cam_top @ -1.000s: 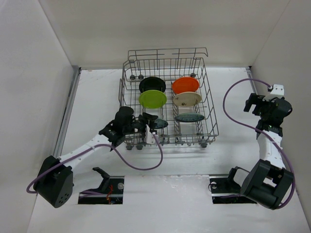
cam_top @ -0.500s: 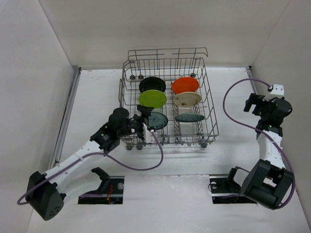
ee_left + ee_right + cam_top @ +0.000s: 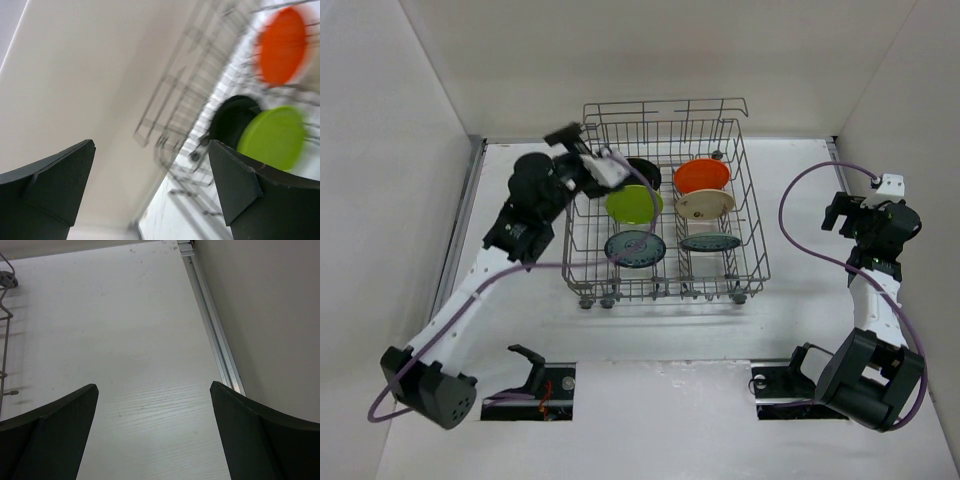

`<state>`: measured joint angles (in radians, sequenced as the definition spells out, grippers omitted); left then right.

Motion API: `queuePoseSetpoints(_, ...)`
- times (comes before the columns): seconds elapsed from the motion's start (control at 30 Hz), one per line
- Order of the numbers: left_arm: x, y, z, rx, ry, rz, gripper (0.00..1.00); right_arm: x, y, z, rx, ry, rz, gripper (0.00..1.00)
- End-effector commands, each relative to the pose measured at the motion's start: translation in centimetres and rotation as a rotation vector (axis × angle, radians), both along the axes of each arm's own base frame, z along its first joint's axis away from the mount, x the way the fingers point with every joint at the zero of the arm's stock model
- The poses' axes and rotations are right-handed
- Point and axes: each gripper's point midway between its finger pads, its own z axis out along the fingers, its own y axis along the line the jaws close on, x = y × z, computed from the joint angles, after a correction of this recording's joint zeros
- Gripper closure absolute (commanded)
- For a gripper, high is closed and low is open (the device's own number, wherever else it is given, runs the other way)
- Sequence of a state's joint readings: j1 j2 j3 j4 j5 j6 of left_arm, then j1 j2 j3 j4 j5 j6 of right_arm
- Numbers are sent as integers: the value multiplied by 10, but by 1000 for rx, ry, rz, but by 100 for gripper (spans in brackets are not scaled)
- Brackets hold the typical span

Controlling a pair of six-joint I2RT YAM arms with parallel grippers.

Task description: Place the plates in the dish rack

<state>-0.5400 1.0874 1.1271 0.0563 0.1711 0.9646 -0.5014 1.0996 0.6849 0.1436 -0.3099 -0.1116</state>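
The dish rack (image 3: 752,232) stands mid-table, holding all the plates I see. In its left half stand a black plate (image 3: 643,168), a lime green plate (image 3: 633,203) and a teal plate (image 3: 634,247). In its right half stand an orange plate (image 3: 701,176), a cream plate (image 3: 705,204) and a second teal plate (image 3: 710,241). My left gripper (image 3: 585,148) hangs open and empty over the rack's back left corner. Its blurred wrist view shows rack wires (image 3: 185,105) and the orange (image 3: 282,45), black (image 3: 230,117) and green (image 3: 272,137) plates beyond the left gripper (image 3: 151,145). My right gripper (image 3: 837,213) is open, far right of the rack.
The right gripper (image 3: 153,385) looks down on bare white table, with a metal rail (image 3: 210,320) along the right wall and a rack wheel (image 3: 6,278) at the view's left edge. White walls enclose the table on three sides.
My left gripper opened and let go of the teal plate at the rack's front left. The arm then rose and swung to the rack's back left corner. The right arm stayed still.
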Motion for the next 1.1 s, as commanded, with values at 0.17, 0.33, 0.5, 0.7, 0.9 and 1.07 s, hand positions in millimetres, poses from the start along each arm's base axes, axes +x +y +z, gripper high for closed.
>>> queuePoseSetpoints(0.17,99,178,6,-547,220,655,0,6,2,24,-34,-86,12,0)
queuePoseSetpoints(0.33,118,254,-59,-728,425,867,0,5,-1,23,-37,-81,-1,0)
queuePoseSetpoints(0.5,121,298,-142,-816,643,1012,0,7,-8,15,-26,-32,-33,0)
queuePoseSetpoints(0.7,116,306,-208,-783,782,1111,0,10,-26,4,-11,49,-115,0)
queuePoseSetpoints(0.9,113,300,-245,-758,861,1139,0,23,-39,-31,32,260,-177,0)
queuePoseSetpoints(1.07,108,295,-268,-731,910,1151,0,30,-46,-61,39,426,-222,0)
